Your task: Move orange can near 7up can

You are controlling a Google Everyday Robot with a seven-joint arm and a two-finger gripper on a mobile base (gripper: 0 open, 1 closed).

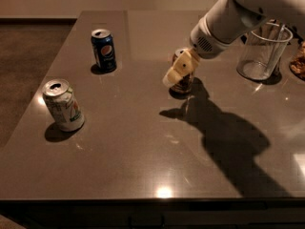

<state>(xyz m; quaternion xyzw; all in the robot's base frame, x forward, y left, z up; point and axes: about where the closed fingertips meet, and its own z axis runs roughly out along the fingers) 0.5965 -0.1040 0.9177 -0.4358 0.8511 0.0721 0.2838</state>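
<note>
The orange can [184, 85] stands upright near the middle of the dark table, mostly hidden behind my gripper. My gripper [175, 75] reaches down from the upper right and sits right at the can, covering its upper front and left side. The 7up can [63, 106], white with green markings and a silver top, stands upright at the table's left, far from the orange can.
A dark blue Pepsi can [104, 49] stands at the back left. A clear glass cup [261, 52] stands at the back right, next to my arm. Something brown [300, 63] lies at the right edge. The table's left edge [28, 109] drops to the floor.
</note>
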